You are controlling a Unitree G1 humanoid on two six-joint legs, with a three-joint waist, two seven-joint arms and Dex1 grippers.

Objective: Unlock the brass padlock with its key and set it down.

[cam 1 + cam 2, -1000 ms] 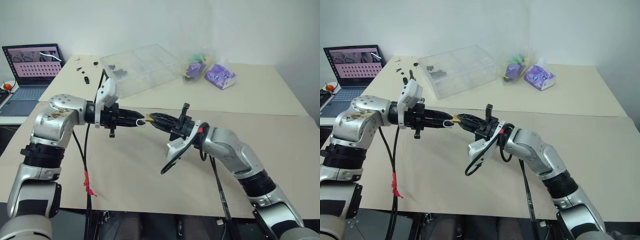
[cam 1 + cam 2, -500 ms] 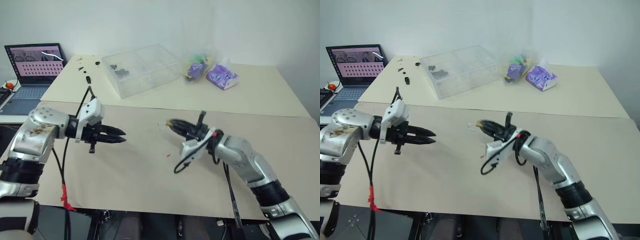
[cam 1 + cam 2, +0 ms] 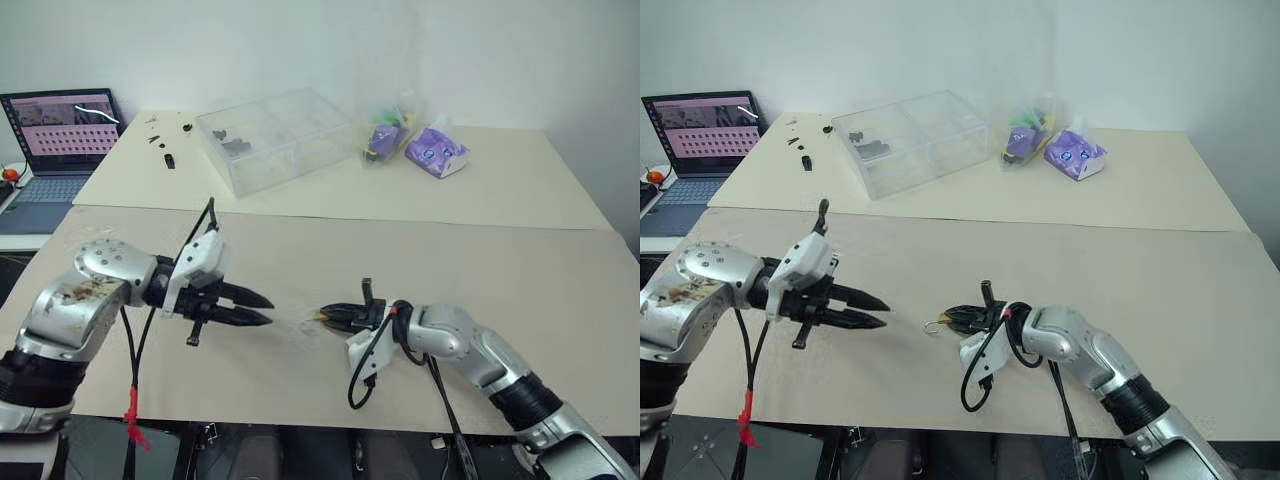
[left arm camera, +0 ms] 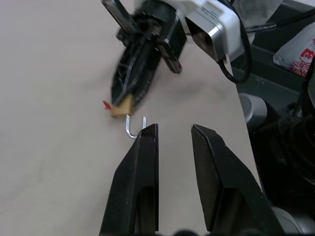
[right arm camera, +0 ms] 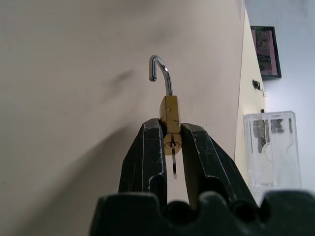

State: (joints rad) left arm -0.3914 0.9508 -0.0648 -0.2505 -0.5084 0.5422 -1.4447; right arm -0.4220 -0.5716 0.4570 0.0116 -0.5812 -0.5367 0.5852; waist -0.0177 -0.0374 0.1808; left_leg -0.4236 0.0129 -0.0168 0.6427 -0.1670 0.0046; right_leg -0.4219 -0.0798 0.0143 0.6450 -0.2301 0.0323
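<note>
Both grippers have parted; right gripper (image 5: pixel 170 142) pinches brass padlock (image 5: pixel 170 118), shackle open.

Even, bright, diffuse light covers the scene, with no strong glare. Soft, pale shadows lie on the table (image 3: pixel 300 240) under both arms. The laptop (image 3: pixel 62 125) screen glows at the far left. In the left wrist view the right gripper (image 4: pixel 129 101) is smeared by blur; in the right wrist view the brass padlock (image 5: pixel 170 123) is sharp.
</note>
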